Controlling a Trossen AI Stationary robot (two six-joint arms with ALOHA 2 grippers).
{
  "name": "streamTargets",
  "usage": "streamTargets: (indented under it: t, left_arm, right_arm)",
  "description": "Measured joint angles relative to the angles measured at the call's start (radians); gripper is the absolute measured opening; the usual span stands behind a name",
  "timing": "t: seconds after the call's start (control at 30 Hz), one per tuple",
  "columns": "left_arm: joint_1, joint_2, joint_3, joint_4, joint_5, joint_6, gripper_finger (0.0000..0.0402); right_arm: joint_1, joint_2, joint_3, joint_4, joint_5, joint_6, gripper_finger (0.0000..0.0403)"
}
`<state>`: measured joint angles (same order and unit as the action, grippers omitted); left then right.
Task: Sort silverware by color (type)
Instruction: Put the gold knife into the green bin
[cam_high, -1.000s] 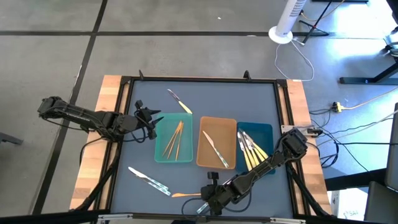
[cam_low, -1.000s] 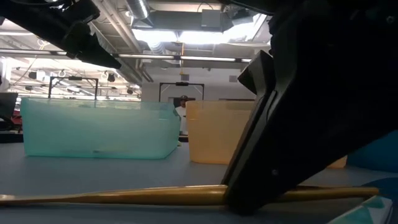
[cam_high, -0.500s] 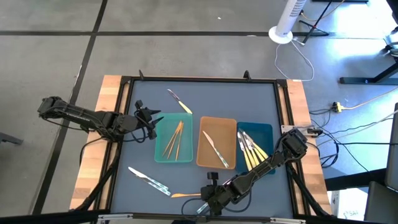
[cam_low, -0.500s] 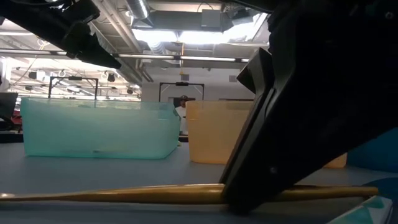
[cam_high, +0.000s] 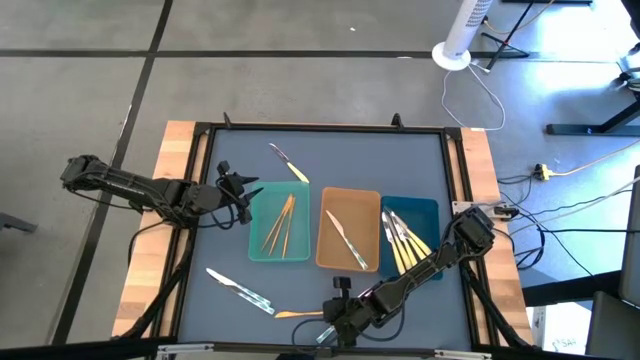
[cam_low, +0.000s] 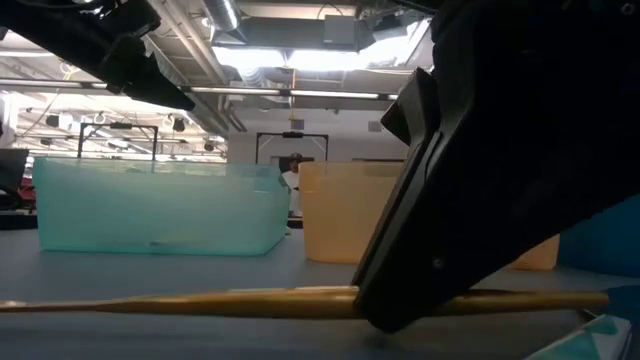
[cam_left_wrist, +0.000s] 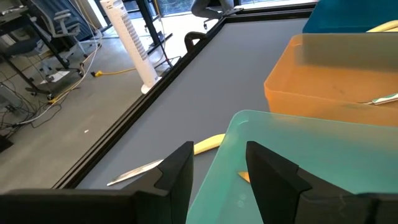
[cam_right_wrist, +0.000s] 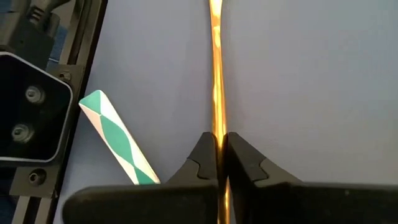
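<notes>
A gold utensil (cam_high: 296, 313) lies near the table's near edge, and my right gripper (cam_right_wrist: 219, 149) is shut on it. The teal tray (cam_high: 262, 250) holds gold pieces, the tan tray (cam_high: 372, 205) a silver one, and the dark-blue tray (cam_high: 425, 212) yellow-handled ones. Silver utensils and a yellow-handled one (cam_high: 290, 163) lie loose on the mat. My left gripper (cam_left_wrist: 221, 180) is open and hovers over the teal tray's far left corner, touching nothing. My right gripper pinches the gold utensil's slim shaft (cam_right_wrist: 217, 127) between its two fingertips, with length showing on both sides of the fingers (cam_low: 420, 270). It comes slanting down from the table's right side, in line with the utensil. The utensil stays level, low over the mat; whether it touches the mat I cannot tell.
A green-and-white striped utensil handle (cam_right_wrist: 118, 140) lies on the mat beside the held utensil. The low camera's grey box (cam_right_wrist: 25, 118) and the table's black near frame stand close by. Open mat lies between the trays and the near edge.
In the low view the gold utensil and my right gripper have risen a little, and the utensil has kept level.
</notes>
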<state>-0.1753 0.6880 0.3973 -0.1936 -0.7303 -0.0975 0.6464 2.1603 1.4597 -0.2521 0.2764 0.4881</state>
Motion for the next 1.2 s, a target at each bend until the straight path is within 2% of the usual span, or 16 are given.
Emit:
streamTargets:
  t: [0.5, 0.87, 1.2]
  left_arm:
    - [0.000, 0.000, 0.000, 0.000, 0.000, 0.000, 0.0141]
    - [0.000, 0.000, 0.000, 0.000, -0.011, 0.002, 0.0141]
    - [0.000, 0.000, 0.000, 0.000, -0.011, 0.002, 0.0141]
  right_arm:
    - [-0.006, -0.124, 0.001, -0.099, 0.002, -0.018, 0.0001]
    - [-0.053, -0.192, 0.001, -0.104, 0.113, -0.051, 0.0001]
    - [-0.139, -0.193, 0.001, -0.080, 0.184, 0.062, 0.0001]
